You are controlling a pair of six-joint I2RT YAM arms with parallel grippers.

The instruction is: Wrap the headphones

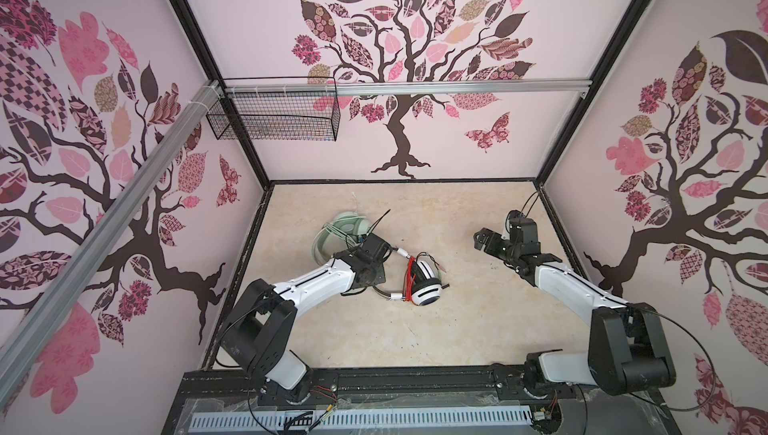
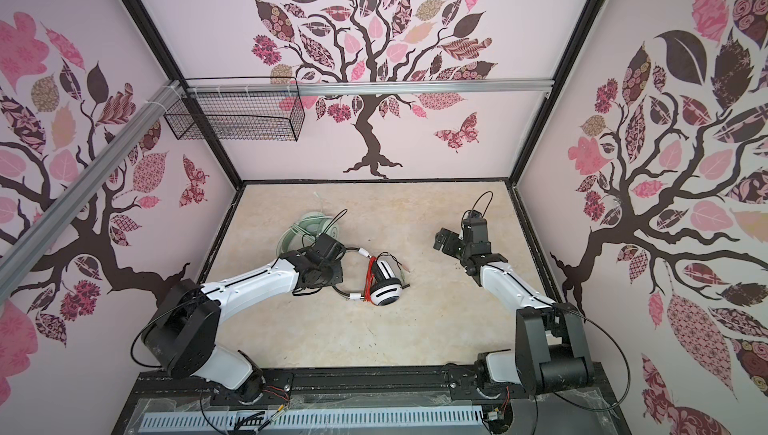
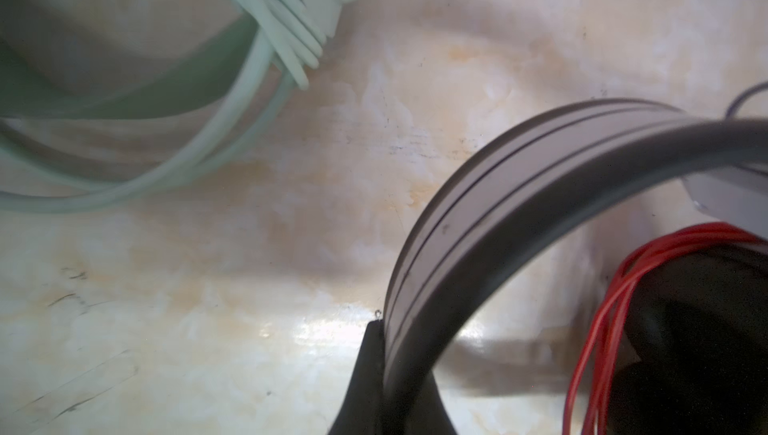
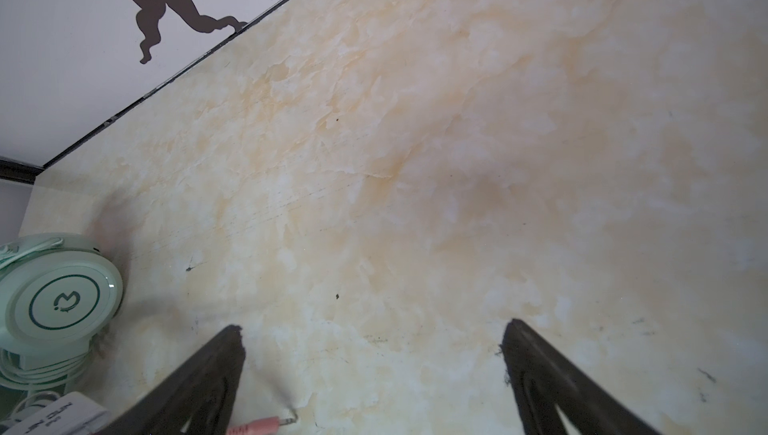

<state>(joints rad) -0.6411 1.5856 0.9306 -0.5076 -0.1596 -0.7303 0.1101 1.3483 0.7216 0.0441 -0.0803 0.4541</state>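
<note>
The white-and-black over-ear headset point(image 1: 426, 285) point(image 2: 384, 285) lay near the centre of the cream marble-patterned counter point(image 1: 374, 337) in both top views. Its two cups were folded together, and its orange-red cable point(image 1: 410, 277) was bundled in several strands on the side of the cups that faced the band.

The left gripper point(image 3: 395, 374) reached in from the lower left of the top views. In the left wrist view, at the lower middle of the frame, it was clamped tight on the headset's thin dark band point(image 3: 478, 204). The band arched up and to the right from there, and the red strands showed at the lower right.

The mint-green over-ear headset point(image 1: 348, 225) point(image 2: 309, 223) sat up and to the left of the other one in both top views, just beyond the left arm's wrist. Its pale green cable point(image 3: 257, 63) was wound around it in loops. Bare counter separated the two headsets.

The right gripper point(image 4: 374, 341) point(image 1: 482, 239) hung right of centre in the top views, well apart from both headsets. Its jaws were spread wide, with mostly bare counter showing between them. In the right wrist view a pink-sleeved jack plug point(image 4: 266, 423) lay on the counter at the bottom edge, beside one finger.

A black wire basket point(image 1: 274, 121) hung on the back wall at the upper left.
</note>
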